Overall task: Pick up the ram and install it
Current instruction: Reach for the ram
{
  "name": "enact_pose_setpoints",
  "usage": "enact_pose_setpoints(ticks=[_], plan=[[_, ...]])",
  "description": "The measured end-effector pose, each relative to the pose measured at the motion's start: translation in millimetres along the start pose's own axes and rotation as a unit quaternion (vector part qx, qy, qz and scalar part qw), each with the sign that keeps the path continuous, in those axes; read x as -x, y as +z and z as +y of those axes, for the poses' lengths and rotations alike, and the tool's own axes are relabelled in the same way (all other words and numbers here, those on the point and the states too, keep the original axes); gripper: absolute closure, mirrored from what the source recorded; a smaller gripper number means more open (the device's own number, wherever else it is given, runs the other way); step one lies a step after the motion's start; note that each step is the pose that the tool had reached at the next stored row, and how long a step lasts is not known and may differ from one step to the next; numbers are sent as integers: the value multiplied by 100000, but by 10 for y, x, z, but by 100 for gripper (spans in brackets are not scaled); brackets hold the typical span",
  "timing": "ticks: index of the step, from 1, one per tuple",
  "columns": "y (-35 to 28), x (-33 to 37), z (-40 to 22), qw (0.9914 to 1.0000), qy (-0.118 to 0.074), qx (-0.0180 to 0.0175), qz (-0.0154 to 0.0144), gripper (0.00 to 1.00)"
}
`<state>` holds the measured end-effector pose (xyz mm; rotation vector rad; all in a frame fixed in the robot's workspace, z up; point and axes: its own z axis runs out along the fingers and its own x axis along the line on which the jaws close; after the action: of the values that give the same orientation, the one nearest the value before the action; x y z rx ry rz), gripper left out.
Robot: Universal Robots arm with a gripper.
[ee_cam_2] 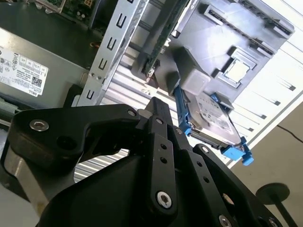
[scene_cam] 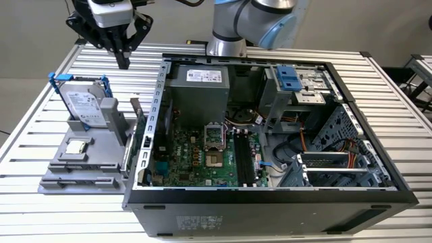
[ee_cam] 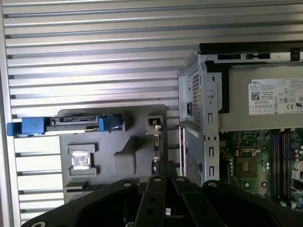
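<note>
Our gripper (scene_cam: 123, 62), fingers pressed together and empty, is hovering above one gray holder (scene_cam: 68, 174); we are counting one ram (scene_cam: 137, 114), one hard drive (scene_cam: 84, 104) and one processor chip (scene_cam: 75, 147).

My arm (scene_cam: 243, 20) stands just behind the computer case (scene_cam: 270, 207), at its far side. Its big grey and blue joint sits right above that far wall. From there the arm reaches out past the case's wall on the exterior view's left. The wrist (scene_cam: 111, 12) is high up, outside the case, near its far corner. My gripper (scene_cam: 123, 62) hangs under the wrist and points straight down. It is up in the air and touches nothing. The two black fingers (ee_cam_2: 158, 142) are pressed together into one thin tip, with nothing between them. In both wrist views they look squeezed tight, just beside the case.
</note>
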<state>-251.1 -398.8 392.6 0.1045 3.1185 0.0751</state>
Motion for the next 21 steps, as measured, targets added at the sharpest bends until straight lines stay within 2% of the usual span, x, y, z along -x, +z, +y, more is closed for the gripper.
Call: enact_pose_setpoints(ticks=[21], plan=[[-8, -373, -25, 100000, 4, -3, 1, 100]])
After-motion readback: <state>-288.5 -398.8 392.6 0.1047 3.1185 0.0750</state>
